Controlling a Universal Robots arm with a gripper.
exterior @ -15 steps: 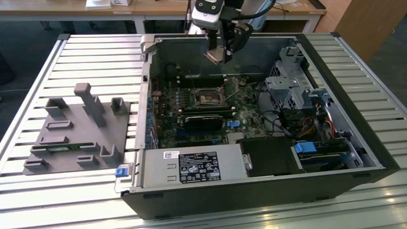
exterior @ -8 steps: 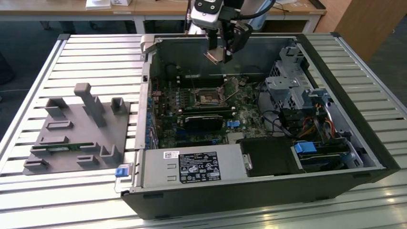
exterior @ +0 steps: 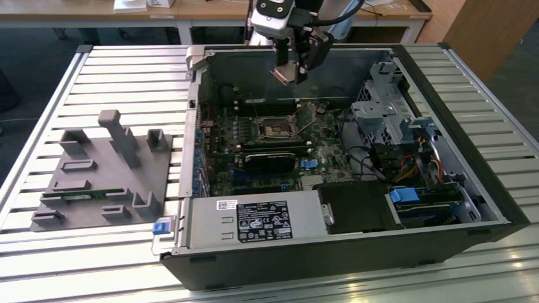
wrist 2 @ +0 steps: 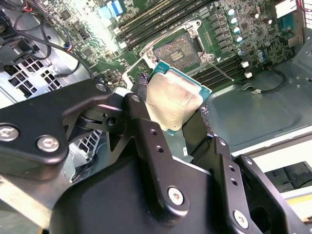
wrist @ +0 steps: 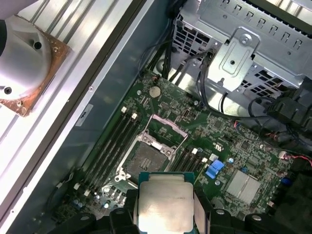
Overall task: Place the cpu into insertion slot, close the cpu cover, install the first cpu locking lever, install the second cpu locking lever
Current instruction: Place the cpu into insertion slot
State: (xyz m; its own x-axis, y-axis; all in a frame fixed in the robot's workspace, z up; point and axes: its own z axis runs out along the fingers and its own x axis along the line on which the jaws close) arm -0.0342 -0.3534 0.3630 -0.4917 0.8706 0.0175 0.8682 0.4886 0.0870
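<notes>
**Exterior view.** The hand hangs above the open computer case, which lies on the slatted surface. It is closed on the cpu, well above the motherboard. The insertion slot sits lower in the case, near the exterior view's left of centre. The chip is not yet over it.

**Second wrist view.** The two fingers clamp opposite edges of the cpu, metal face toward the camera. The chip appears tilted relative to the insertion slot, whose contact field is bare and unobstructed.

**First wrist view.** The cpu is held square between the fingers. The insertion slot lies just beyond its leading edge. The cpu cover looks swung back, which leaves the socket clear.

**Assessment.** I judge the step in hand to be the placement. To do it well, I would centre the chip over the socket, match its edges to the frame and bring it level. I would lower it straight, with no sliding across the contacts.
</notes>
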